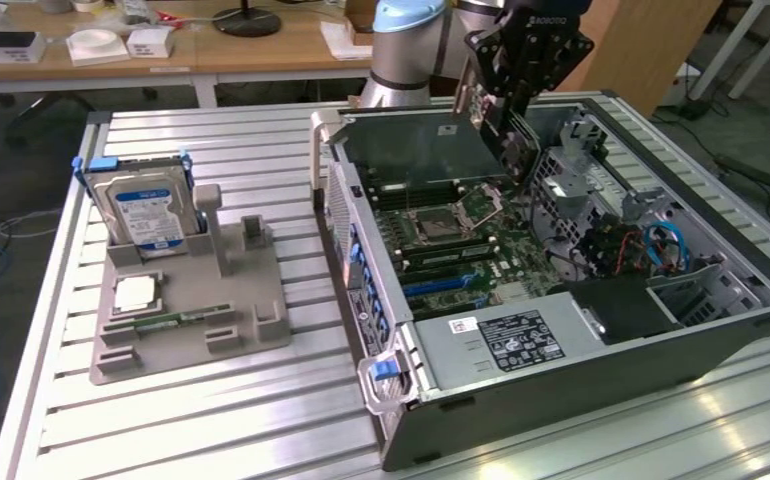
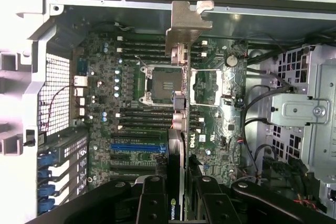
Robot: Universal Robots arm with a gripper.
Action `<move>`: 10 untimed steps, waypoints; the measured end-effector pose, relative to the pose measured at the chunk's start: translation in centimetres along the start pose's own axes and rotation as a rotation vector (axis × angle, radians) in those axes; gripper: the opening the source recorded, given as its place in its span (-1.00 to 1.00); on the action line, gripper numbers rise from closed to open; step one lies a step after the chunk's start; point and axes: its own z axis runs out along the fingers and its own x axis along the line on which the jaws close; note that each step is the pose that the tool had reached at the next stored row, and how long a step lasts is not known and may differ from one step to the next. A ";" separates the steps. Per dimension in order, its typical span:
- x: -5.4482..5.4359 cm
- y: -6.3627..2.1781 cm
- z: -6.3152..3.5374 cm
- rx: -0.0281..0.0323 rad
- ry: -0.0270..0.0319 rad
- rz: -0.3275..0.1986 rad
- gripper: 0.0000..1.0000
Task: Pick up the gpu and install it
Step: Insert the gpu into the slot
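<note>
table (image 1: 225,140): slatted metal top, carries case and parts holder, close beside each other
computer case (image 1: 559,380): lies on its side, panel off, so the inside faces up for access from above
motherboard (image 1: 492,250): flat on the case floor, slots facing up; seen straight down in the wrist view (image 2: 131,103)
parts holder (image 1: 185,330): grey tray toward the exterior view's left; keeps parts propped for easy pickup
hard drive (image 1: 145,205): stands upright in a holder slot, untouched
gripper (image 1: 525,60): over the far end of the open case, pointing down; clamped on the gpu, one finger on each face (image 2: 177,182)
gpu (image 1: 499,135): hangs edge-down below the gripper, above the motherboard, not yet seated by the look of it; held on edge (image 2: 177,140) probably so the connector edge meets a slot
bracket (image 2: 186,22): silvery end of the card, points toward the case wall
blue slot (image 2: 137,147): on the board, off to one side of the card's line, empty
memory stick (image 1: 178,322): small green strip lying flat in the holder
</note>
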 end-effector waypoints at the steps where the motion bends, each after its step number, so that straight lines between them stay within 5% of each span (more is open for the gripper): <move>1: 0.0 -0.02 0.00 -0.0002 0.0000 -0.008 -0.47; 10: 0.0 -0.12 0.01 -0.0009 0.0016 -0.104 -0.47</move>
